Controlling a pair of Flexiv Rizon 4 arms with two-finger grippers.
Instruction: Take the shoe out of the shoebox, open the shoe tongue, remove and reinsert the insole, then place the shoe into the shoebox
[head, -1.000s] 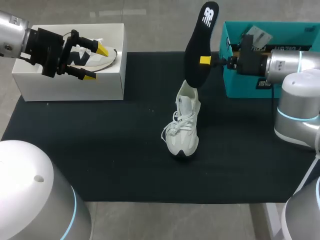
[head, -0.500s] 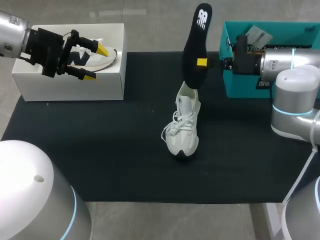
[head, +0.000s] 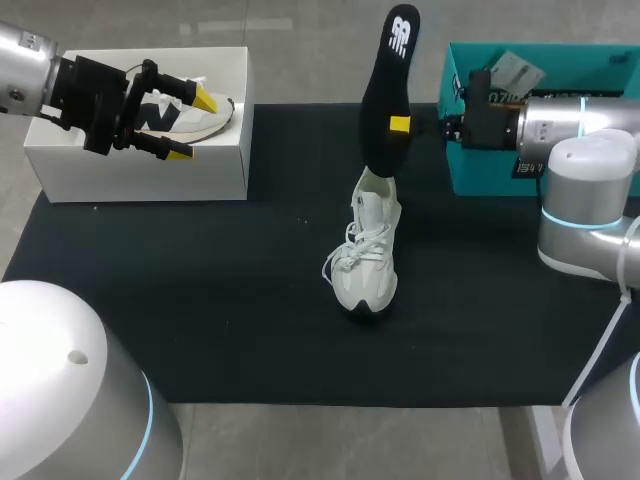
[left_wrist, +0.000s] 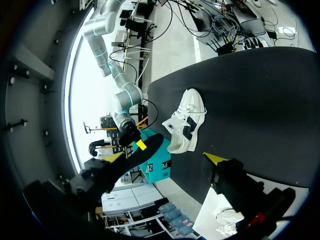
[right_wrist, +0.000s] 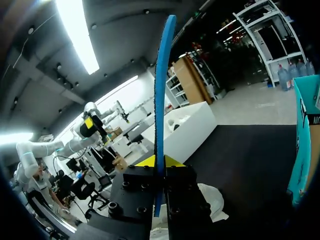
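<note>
I am taking the shoe (head: 366, 250) as my landmark. It is lying on the black mat (head: 200, 300) with its toe pointing back toward me and its heel opening facing away.

My right gripper (head: 400, 123) is clamping the insole (head: 385, 90) from both sides, gripping it low down, so it is hanging nearly upright directly above the shoe's heel. In the head view the lower end of the insole is meeting the collar of the shoe, though I cannot tell whether it is touching or just above it. In the right wrist view the insole (right_wrist: 161, 90) is showing edge-on between the fingers of the right gripper (right_wrist: 159, 161), with the shoe (right_wrist: 210, 197) just beneath.

The coming move is turning on one relation, in my judgement. The insole's long axis is standing almost at a right angle to the shoe's heel-to-toe axis. It is going to need tilting so its lower end slides down and forward toward the toe. The right arm is the nearer one and is carrying the piece.

My left gripper (head: 185, 125) is hanging with its fingers spread and nothing in them, well apart from the shoe on its left and far side. It is poised over the white shoebox (head: 140, 175), where a second shoe (head: 205, 118) is resting. A teal box (head: 480, 170) is sitting to the shoe's right and far side.
</note>
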